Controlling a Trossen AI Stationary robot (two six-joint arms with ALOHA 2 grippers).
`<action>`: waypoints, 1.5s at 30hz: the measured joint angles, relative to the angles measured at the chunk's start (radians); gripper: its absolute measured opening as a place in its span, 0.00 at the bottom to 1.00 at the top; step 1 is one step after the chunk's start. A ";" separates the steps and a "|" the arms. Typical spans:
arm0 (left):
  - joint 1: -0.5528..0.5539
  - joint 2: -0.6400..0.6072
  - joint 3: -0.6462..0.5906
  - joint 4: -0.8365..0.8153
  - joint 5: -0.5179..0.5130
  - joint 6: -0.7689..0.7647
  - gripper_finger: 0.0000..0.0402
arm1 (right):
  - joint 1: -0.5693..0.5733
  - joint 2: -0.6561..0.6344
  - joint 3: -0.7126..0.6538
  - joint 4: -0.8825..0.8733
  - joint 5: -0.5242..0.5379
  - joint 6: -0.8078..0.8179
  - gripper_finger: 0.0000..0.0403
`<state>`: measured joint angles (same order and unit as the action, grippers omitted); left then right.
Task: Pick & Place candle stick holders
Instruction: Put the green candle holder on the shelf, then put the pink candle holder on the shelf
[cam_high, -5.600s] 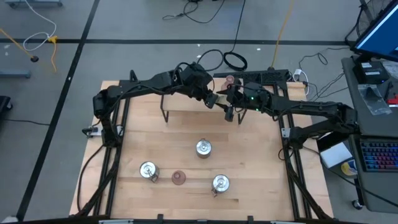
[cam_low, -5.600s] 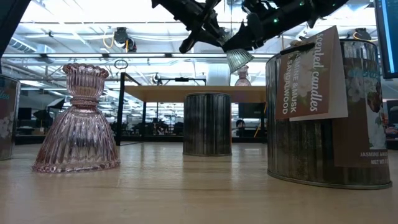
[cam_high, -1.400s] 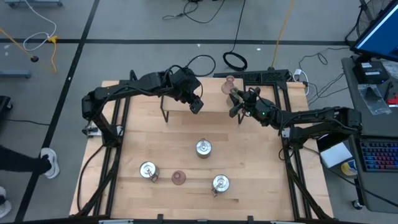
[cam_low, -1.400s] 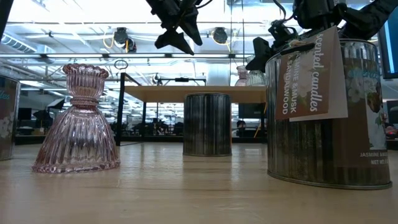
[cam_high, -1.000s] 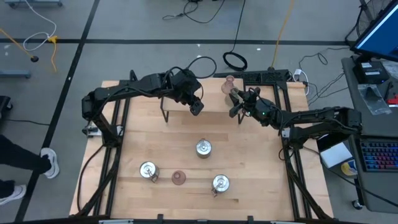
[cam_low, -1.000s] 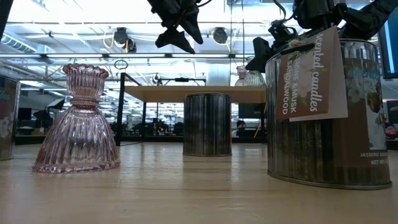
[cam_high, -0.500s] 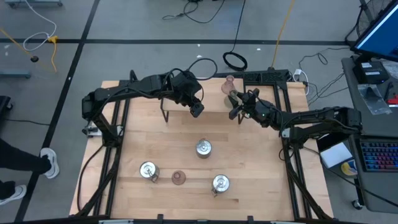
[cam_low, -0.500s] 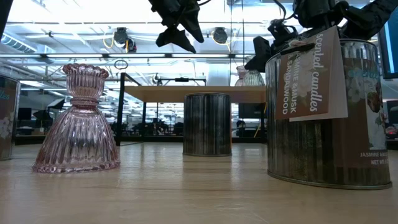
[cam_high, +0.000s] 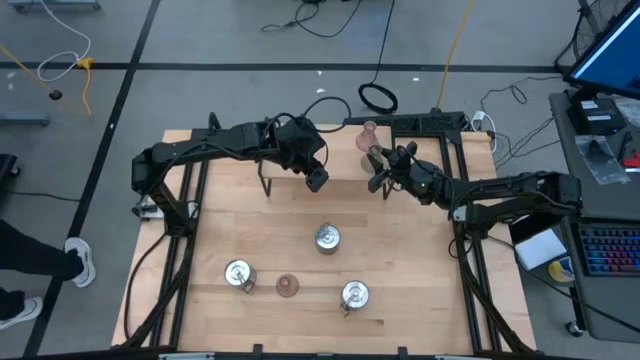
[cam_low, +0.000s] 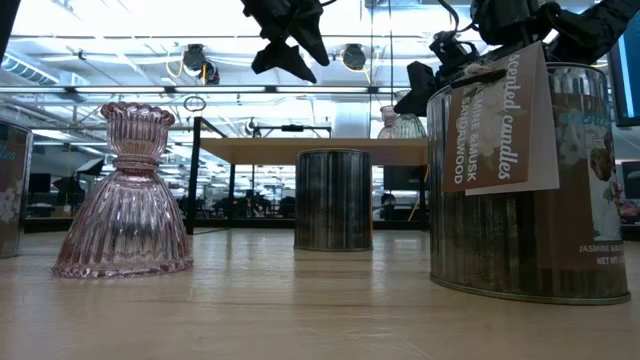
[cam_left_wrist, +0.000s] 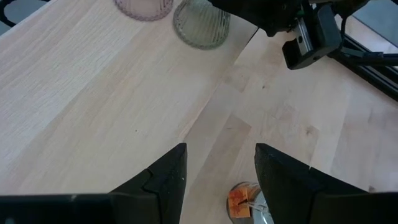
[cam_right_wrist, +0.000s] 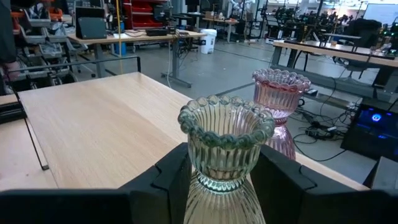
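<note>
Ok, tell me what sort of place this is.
Probably a robotics lab or workshop: rows of workbenches under ceiling lights, cables on the concrete floor, and a monitor and keyboard beside the table.

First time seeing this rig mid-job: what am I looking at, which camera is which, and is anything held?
Two robot arms work at a wooden table. One camera looks straight down, one sits at tabletop height, one rides each wrist. On the table stand three silver candle tins and a pink glass holder. On the raised shelf at the back stand a green glass holder and another pink holder. The left gripper hangs open, empty. The right gripper is at the green holder; whether it grips, I cannot tell.
</note>
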<state>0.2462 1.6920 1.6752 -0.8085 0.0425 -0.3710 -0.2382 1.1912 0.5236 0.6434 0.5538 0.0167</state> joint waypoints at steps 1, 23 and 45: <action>0.000 0.000 0.000 0.000 0.000 0.000 0.48 | 0.000 0.000 0.000 0.000 0.000 -0.001 0.37; -0.024 -0.001 0.000 -0.003 -0.011 -0.014 0.48 | 0.011 -0.104 0.000 -0.014 0.001 -0.063 0.66; -0.268 -0.057 0.001 -0.273 -0.048 -0.094 0.48 | 0.215 -0.485 0.000 -0.170 -0.005 -0.063 0.65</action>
<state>-0.0214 1.6348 1.6764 -1.0812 -0.0057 -0.4654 -0.0231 0.7062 0.5240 0.4732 0.5491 -0.0463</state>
